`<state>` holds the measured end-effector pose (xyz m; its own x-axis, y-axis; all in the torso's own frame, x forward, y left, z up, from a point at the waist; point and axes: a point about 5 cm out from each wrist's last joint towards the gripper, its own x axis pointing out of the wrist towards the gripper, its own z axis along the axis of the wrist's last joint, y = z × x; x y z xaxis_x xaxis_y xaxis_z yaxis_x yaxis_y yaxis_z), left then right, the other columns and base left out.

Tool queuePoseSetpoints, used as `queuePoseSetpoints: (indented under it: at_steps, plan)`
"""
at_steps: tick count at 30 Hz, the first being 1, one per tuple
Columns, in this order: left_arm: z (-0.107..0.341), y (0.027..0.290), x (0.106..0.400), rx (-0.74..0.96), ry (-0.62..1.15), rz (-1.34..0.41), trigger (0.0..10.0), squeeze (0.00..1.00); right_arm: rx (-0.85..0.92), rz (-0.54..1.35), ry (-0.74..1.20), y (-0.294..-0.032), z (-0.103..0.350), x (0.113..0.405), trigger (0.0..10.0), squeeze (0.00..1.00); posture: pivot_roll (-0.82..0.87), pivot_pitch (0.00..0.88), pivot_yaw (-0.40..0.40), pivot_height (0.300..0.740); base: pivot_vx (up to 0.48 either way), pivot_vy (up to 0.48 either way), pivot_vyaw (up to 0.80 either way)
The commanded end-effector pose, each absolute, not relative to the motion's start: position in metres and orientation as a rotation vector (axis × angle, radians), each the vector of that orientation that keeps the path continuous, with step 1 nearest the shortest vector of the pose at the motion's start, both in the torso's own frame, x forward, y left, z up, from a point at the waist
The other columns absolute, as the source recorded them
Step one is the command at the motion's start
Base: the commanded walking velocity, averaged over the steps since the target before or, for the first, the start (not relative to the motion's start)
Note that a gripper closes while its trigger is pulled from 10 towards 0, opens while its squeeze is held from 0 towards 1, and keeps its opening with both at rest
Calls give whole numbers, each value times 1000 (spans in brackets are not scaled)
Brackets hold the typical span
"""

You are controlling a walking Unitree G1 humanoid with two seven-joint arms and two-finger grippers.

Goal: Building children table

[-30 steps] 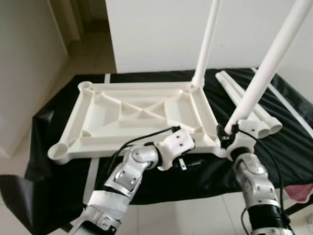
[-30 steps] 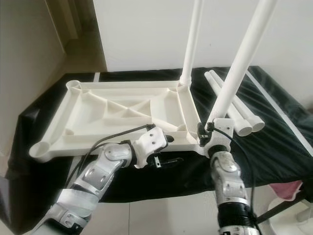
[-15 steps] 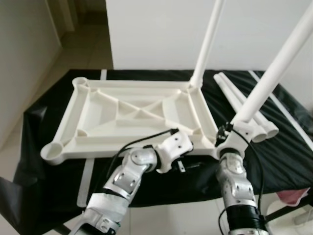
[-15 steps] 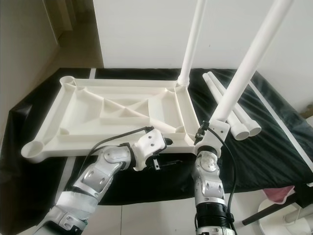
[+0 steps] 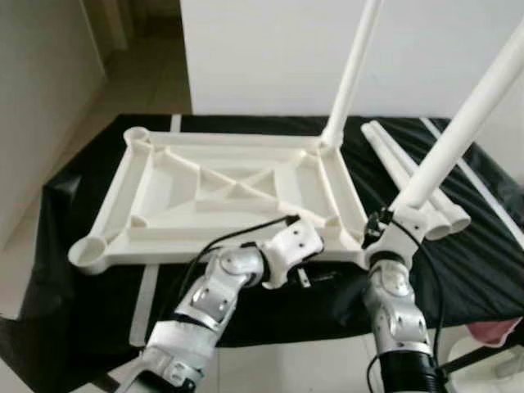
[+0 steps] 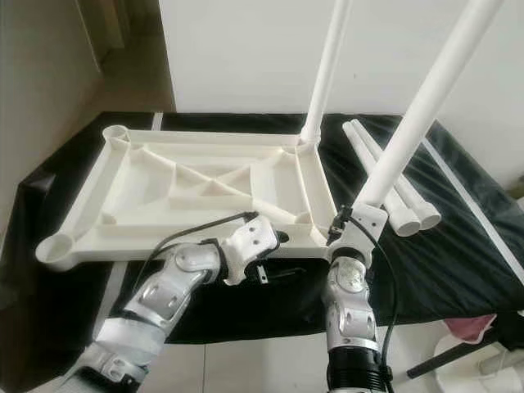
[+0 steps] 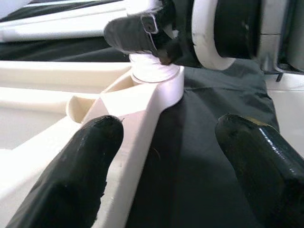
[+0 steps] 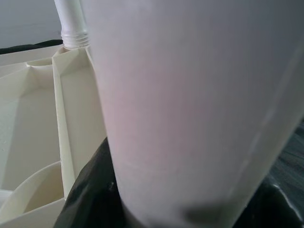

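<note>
Tabletop point(image 5: 221, 196) upturned on black-draped table point(image 5: 483, 246), sockets up for legs | right hand point(image 5: 385, 233) clamps tilted leg point(image 5: 458, 139) at near corner socket | left hand point(image 7: 166, 156) open, straddling tabletop rim beside it, apparently steadying

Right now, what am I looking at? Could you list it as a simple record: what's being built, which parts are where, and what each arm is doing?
Being built: white plastic tabletop, lying upside down on a black cloth
Legs fitted: far leg upright in far right corner socket
Leg in progress: near leg, tilted, foot at near right corner socket
Spare legs: two loose legs lying on the cloth, right of the tabletop
Right gripper: jaws shut on near leg
Left gripper: jaws open, at the tabletop's near edge
</note>
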<state>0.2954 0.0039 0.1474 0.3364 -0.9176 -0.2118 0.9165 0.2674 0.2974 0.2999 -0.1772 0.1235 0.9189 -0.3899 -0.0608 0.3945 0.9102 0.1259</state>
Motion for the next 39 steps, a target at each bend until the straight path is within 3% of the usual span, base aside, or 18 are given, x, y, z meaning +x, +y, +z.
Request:
queuePoseSetpoints:
  at_steps: [1, 3, 4, 13, 14, 15, 16, 30, 39]
  plan:
    - [151, 8, 305, 414, -30, -1099, 10000, 0, 158, -427, 150, -179, 99, 291, 10000, 725, 21, 0, -6, 740, 0, 0, 0]
    - [151, 8, 305, 414, -30, -1099, 10000, 0, 158, -427, 150, -179, 99, 291, 10000, 725, 21, 0, -6, 740, 0, 0, 0]
    - [151, 9, 306, 413, -31, -1097, 10000, 0, 157, -430, 147, -179, 99, 291, 10000, 1000, 21, 0, -4, 740, 0, 0, 0]
    - [157, 11, 311, 434, -48, -1091, 10000, 0, 174, -374, 73, -176, 114, 296, 10000, 1000, 27, 0, -8, 740, 0, 0, 0]
    - [157, 11, 311, 433, -50, -1090, 10000, 0, 181, -343, 58, -173, 117, 296, 10000, 427, 26, 0, -6, 740, 0, 0, 0]
    - [157, 11, 311, 433, -50, -1090, 10000, 0, 181, -343, 58, -173, 117, 296, 10000, 427, 26, 0, -6, 740, 0, 0, 0]
    - [156, 11, 310, 430, -51, -1092, 10000, 0, 185, -327, 46, -173, 119, 296, 10000, 0, 26, 0, -9, 740, 0, 0, 0]
    - [155, 11, 302, 423, -85, -1096, 10000, 0, 145, -206, -47, -185, 131, 282, 10000, 0, 20, 0, -23, 740, 0, 0, 0]
    - [154, 12, 293, 413, -106, -1103, 10000, 0, 24, 47, -87, -218, 143, 277, 10000, 0, 8, 0, -10, 740, 0, 0, 0]
